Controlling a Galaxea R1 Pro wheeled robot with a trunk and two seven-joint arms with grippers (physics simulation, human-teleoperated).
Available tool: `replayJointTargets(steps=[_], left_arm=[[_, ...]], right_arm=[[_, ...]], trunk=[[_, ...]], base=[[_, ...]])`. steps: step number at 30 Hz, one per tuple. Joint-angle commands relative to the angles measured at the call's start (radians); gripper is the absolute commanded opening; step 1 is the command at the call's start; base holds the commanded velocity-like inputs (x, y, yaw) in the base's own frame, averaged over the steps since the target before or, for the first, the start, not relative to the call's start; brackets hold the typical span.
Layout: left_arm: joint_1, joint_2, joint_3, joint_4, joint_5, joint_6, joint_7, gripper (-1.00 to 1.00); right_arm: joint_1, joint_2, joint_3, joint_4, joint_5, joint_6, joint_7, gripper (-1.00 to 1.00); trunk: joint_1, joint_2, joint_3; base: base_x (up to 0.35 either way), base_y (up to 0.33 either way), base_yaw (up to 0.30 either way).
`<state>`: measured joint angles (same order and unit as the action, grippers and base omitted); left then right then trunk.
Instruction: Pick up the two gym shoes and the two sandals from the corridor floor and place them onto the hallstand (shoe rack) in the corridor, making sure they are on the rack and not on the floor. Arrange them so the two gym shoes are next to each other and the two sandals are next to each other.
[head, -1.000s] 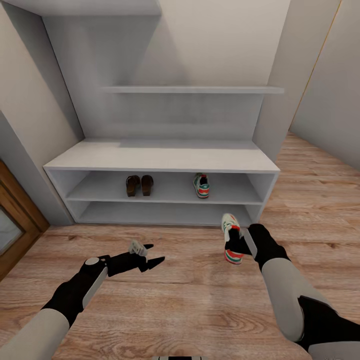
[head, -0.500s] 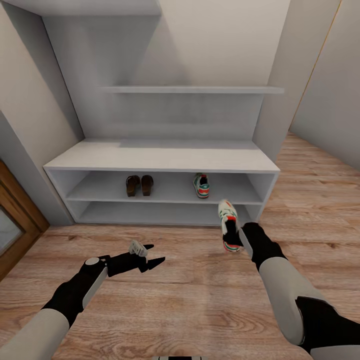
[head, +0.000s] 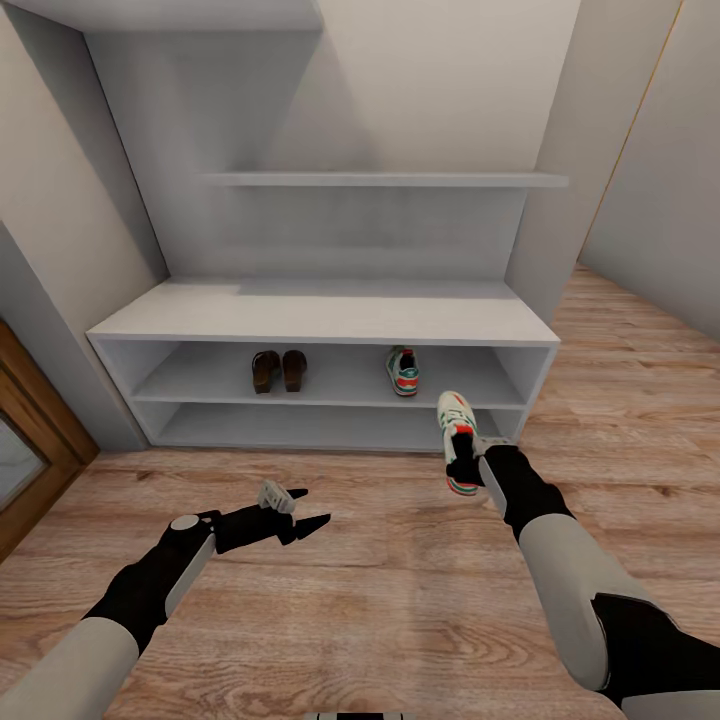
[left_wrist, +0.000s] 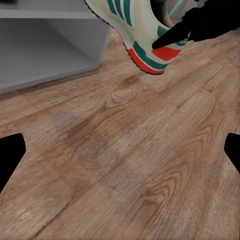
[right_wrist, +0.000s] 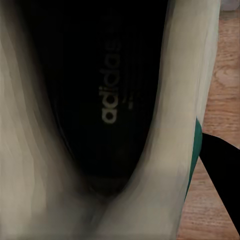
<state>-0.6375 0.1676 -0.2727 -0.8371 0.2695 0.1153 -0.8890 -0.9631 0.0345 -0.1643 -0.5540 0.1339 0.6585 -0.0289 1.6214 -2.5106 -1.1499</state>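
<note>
- Brown wood planks make up the corridor floor (head: 380, 580), and a big light-grey shoe rack (head: 330, 312) stands against the wall at the far end of it.
- The shoe rack has two open shelves low down, a flat top, and more shelves on the wall above it.
- Two brown sandals (head: 279, 370) sit side by side on the rack's upper open shelf, toward its left part.
- Count of sandals: two, both on the rack.
- One gym shoe on the shelf (head: 403, 370) sits on the same shelf as the sandals, toward the rack's right part and well apart from them.
- A second gym shoe (head: 457, 440) is up in the air just in front of the rack's right part, with its toe pointing at the rack.
- Count of gym shoes: two, one on the rack and one held.
- The right gripper (head: 466, 462) is closed around the heel end of the held shoe.
- In the right wrist view, the dark inside of this shoe (right_wrist: 100, 100) is seen from very close, with a brand word printed on it.
- In the left wrist view, the same shoe (left_wrist: 142, 35) hangs above the floor (left_wrist: 120, 150) beside the rack's corner (left_wrist: 45, 47).
- The left gripper (head: 305, 508) hangs over the floor in front of the rack's left part, with its fingers spread apart and nothing between them.
</note>
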Motion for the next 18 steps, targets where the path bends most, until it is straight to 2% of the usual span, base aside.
replayJointTargets(steps=[1,5,11,18], left_arm=[[-0.001,0.001,-0.003,0.0,0.011,0.01,-0.001,1.0],[0.0,0.001,-0.003,0.0,0.011,0.01,-0.001,1.0],[0.0,0.001,-0.003,0.0,0.011,0.01,-0.001,1.0],[0.0,0.001,-0.003,0.0,0.011,0.01,-0.001,1.0]], right_arm=[[0.0,0.001,-0.007,-0.001,0.009,0.004,0.004,-1.0],[0.0,0.001,-0.008,-0.002,0.005,0.005,0.006,-1.0],[0.0,0.001,-0.009,0.0,0.003,0.005,0.007,-1.0],[0.0,0.001,-0.009,0.0,0.004,0.006,0.006,-1.0]], trunk=[[0.0,0.0,-0.001],[0.0,0.0,-0.001],[0.0,0.0,-0.001],[0.0,0.0,-0.001]], base=[[0.0,0.0,0.0],[0.019,0.0,0.0],[0.248,0.0,0.0],[0.07,0.0,0.0]])
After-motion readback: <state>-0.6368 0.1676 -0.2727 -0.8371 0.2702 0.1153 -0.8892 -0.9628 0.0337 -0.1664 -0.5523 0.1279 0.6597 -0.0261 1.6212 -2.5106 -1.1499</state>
